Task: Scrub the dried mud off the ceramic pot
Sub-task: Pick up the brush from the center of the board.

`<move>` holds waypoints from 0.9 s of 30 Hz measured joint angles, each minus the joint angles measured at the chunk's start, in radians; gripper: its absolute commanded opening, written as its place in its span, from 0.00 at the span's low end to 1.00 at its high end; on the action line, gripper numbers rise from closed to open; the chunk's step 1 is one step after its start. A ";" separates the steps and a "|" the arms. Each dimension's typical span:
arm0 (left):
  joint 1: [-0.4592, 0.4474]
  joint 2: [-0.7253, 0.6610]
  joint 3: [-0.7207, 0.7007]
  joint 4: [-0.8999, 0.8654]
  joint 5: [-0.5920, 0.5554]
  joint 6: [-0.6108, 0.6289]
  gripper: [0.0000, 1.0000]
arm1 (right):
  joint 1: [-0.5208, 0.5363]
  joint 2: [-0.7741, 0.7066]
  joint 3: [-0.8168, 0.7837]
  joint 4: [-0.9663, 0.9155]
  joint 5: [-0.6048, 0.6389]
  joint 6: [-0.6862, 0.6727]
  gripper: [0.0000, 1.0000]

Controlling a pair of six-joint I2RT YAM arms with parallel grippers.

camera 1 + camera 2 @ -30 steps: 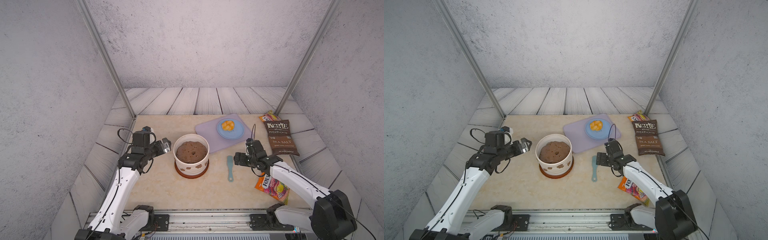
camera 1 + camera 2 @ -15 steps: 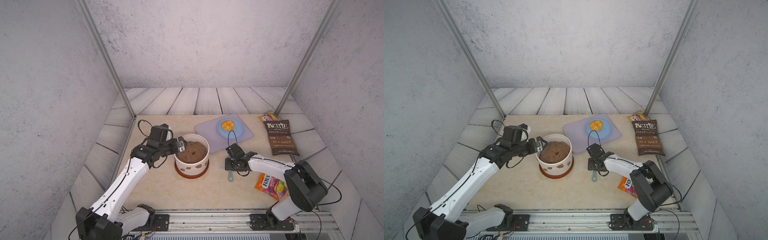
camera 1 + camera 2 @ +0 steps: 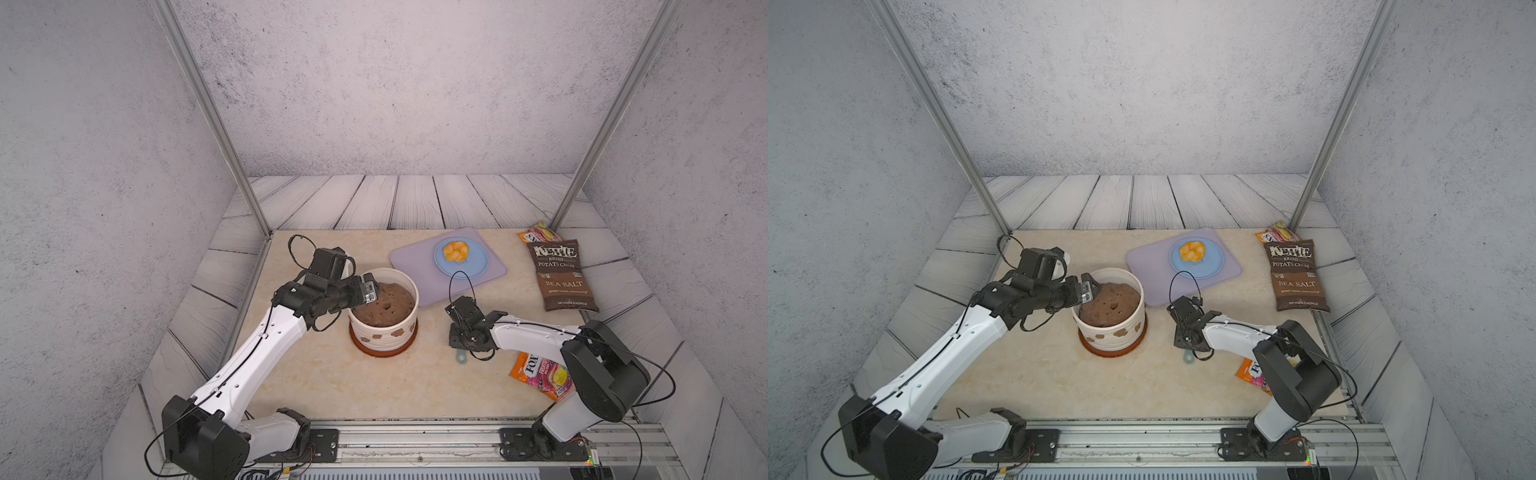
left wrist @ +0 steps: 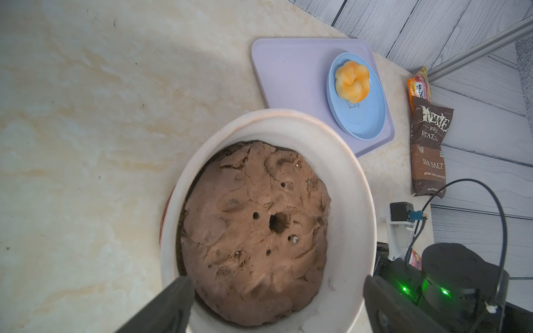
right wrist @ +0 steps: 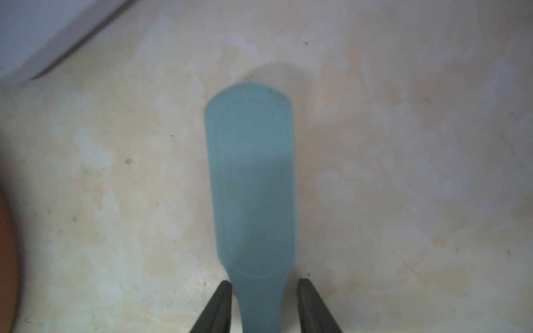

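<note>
Left gripper (image 4: pixel 277 281) spread wide, gripping nothing, poised at left rim of ceramic pot (image 3: pixel 388 344); contact hard to judge, pot's left wall hidden behind wrist. Pot cream, ribbed, thick smooth rim, upright on reddish-brown saucer (image 3: pixel 382 354), centre-left of marbled beige table (image 3: pixel 332 382), filled with lumpy pitted soil mound (image 4: pixel 253 230). Dried mud (image 3: pixel 379 336): flat matte flower-shaped patches on near wall; rear wall out of sight. Right of pot, teal paddle-shaped tool (image 5: pixel 251 187) flat on table, smooth, blurred, bristles not visible; in both top views mostly under wrist, only looped end showing. Right gripper (image 5: pixel 265 284) narrow, jaws astride tool's neck, sliver of gap on one side, not clamped. Behind tool, lavender tray (image 3: pixel 415 262) with blue plate (image 3: pixel 473 266) and knotted bread roll (image 3: pixel 456 250); further right, brown Kettle chip bag (image 3: pixel 561 274) overlapping small packet (image 3: pixel 540 233); orange candy bag (image 3: pixel 536 372) half under right arm.
</note>
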 measured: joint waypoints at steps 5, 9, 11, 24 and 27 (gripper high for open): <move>-0.003 0.006 0.000 -0.003 0.000 0.003 0.98 | 0.010 -0.013 -0.014 -0.012 0.012 0.026 0.29; -0.004 0.006 0.000 -0.003 0.001 0.004 0.98 | 0.012 -0.014 -0.016 -0.015 0.023 0.034 0.21; -0.005 0.007 0.000 -0.003 0.003 0.007 0.98 | 0.014 -0.014 -0.015 -0.015 0.029 0.032 0.14; -0.006 0.012 0.000 0.031 0.037 0.013 0.98 | 0.014 -0.080 -0.025 -0.013 0.053 -0.067 0.00; -0.006 0.012 -0.001 0.064 0.055 0.002 0.98 | 0.014 -0.153 -0.037 0.012 0.064 -0.118 0.00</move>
